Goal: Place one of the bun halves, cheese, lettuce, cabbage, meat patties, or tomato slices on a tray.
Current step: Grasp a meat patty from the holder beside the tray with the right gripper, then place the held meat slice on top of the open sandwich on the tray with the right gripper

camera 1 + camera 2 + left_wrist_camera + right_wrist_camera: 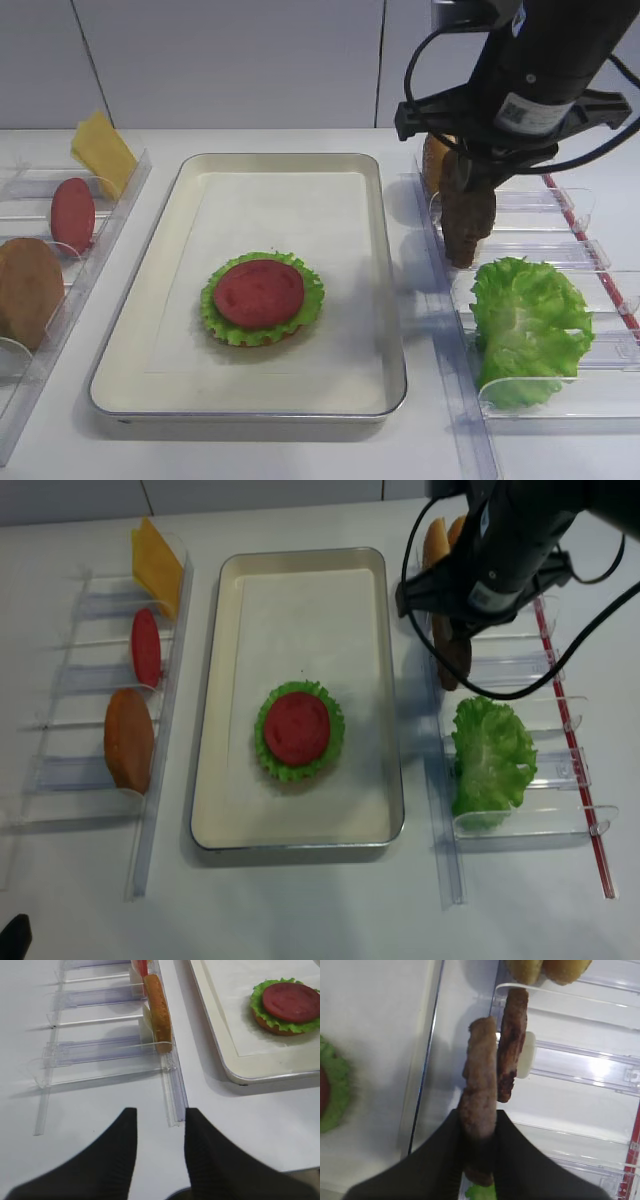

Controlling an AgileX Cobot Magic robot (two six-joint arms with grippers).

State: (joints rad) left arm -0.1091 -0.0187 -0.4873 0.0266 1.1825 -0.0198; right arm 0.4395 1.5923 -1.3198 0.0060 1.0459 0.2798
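Observation:
My right gripper [479, 1130] is shut on a dark brown meat patty [479, 1095], held edge-on. It hangs over the left rail of the right rack [520, 255], just right of the tray [385, 300]. A second meat patty [511, 1045] stands in the rack beside it. On the tray's paper liner lies a stack: a tomato slice [258, 293] on a lettuce leaf [312, 300], with a bun edge showing beneath. My left gripper [159, 1120] is open and holds nothing, over bare table at the near end of the left rack [172, 1095].
The left rack holds a cheese slice [100, 150], a tomato slice [72, 213] and a bun half [25, 290]. The right rack holds loose lettuce [528, 325] and bun halves [433, 160] at the back. A red strip [575, 740] runs along that rack's right side.

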